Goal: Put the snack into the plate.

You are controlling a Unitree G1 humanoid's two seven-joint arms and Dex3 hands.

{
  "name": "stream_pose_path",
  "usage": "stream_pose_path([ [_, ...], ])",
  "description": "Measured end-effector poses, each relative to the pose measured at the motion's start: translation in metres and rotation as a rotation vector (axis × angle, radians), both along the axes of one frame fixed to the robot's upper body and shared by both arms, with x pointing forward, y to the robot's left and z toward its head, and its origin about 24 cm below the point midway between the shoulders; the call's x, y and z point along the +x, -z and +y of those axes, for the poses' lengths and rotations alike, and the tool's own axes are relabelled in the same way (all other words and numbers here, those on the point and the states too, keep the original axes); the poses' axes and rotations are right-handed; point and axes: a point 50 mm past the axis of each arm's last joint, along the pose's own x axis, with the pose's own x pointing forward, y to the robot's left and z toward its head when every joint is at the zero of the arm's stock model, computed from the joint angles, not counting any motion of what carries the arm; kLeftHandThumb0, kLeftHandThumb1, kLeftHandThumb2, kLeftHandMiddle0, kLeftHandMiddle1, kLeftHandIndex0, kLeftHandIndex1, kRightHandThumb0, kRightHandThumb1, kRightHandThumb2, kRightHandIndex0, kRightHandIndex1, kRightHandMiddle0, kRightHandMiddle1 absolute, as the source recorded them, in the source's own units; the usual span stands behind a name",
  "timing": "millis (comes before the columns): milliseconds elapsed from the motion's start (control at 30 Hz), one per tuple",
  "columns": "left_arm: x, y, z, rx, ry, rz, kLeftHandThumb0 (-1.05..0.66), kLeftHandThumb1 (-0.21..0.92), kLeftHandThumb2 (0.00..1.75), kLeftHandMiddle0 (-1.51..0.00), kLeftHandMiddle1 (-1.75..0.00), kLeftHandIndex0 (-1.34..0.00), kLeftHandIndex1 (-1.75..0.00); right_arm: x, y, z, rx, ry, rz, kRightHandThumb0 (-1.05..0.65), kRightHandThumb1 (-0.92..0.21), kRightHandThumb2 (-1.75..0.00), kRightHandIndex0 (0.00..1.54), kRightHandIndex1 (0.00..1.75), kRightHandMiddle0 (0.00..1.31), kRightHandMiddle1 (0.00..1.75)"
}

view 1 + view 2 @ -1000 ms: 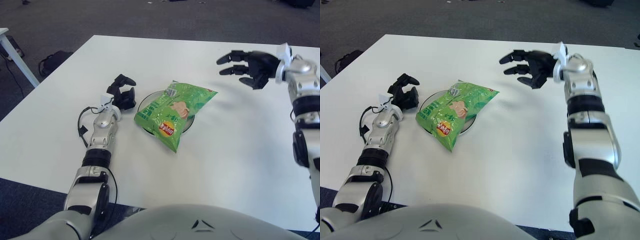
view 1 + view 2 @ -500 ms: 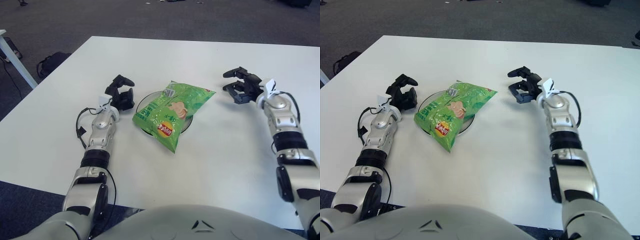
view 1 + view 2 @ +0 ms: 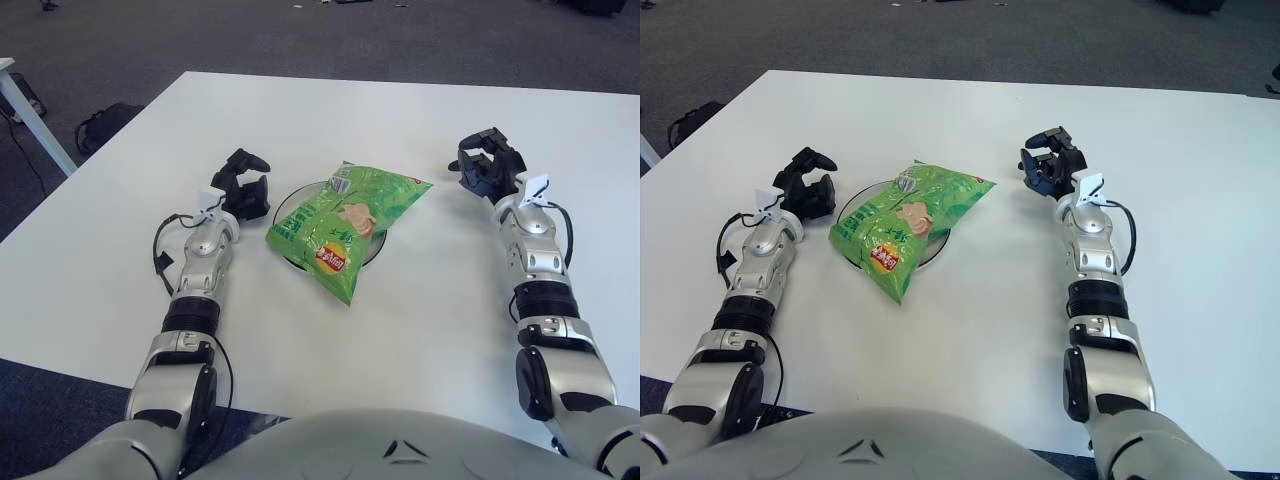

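Left eye view — snack on plate; 2 hands empty.

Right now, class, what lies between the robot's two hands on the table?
The green snack bag, lying on the plate, sits between the left hand and the right hand. Both eye views show it.

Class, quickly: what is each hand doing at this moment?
Left hand: fingers curled, holding nothing, left of the plate.
Right hand: fingers curled, holding nothing, right of the snack bag.
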Motion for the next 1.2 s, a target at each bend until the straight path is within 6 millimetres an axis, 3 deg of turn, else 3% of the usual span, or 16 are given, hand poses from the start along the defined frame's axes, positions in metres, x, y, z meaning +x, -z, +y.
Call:
stream_pose_path([
  [267, 0.0, 0.0, 0.001, 0.003, 0.0, -0.002, -0.43, 0.49, 1.1, -1.17, -1.75, -0.48, -1.75, -0.009, 0.014, 0.007, 0.062, 0.063, -0.043, -0.01, -0.51, -0.99, 0.58, 1.43, 0.36, 1.75],
  [467, 0.0, 0.0, 0.002, 0.007, 0.0, 0.0, -0.43, 0.49, 1.1, -1.16, -1.75, -0.48, -1.75, -0.01, 0.011, 0.009, 0.089, 0.071, -0.119, -0.01, -0.32, -1.23, 0.68, 1.47, 0.48, 1.75],
  [733, -0.001, 0.0, 0.003, 0.01, -0.002, -0.004, -0.42, 0.5, 1.08, -1.16, -1.75, -0.47, -1.75, -0.013, 0.013, 0.008, 0.093, 0.092, -0.166, -0.01, -0.14, -1.52, 0.72, 1.71, 0.56, 1.75],
  [1200, -0.002, 0.001, 0.007, 0.022, -0.013, -0.017, -0.43, 0.49, 1.1, -1.19, -1.75, -0.48, -1.75, -0.012, 0.017, 0.019, 0.047, 0.047, -0.182, -0.01, -0.02, -1.65, 0.81, 1.72, 0.64, 1.75],
])
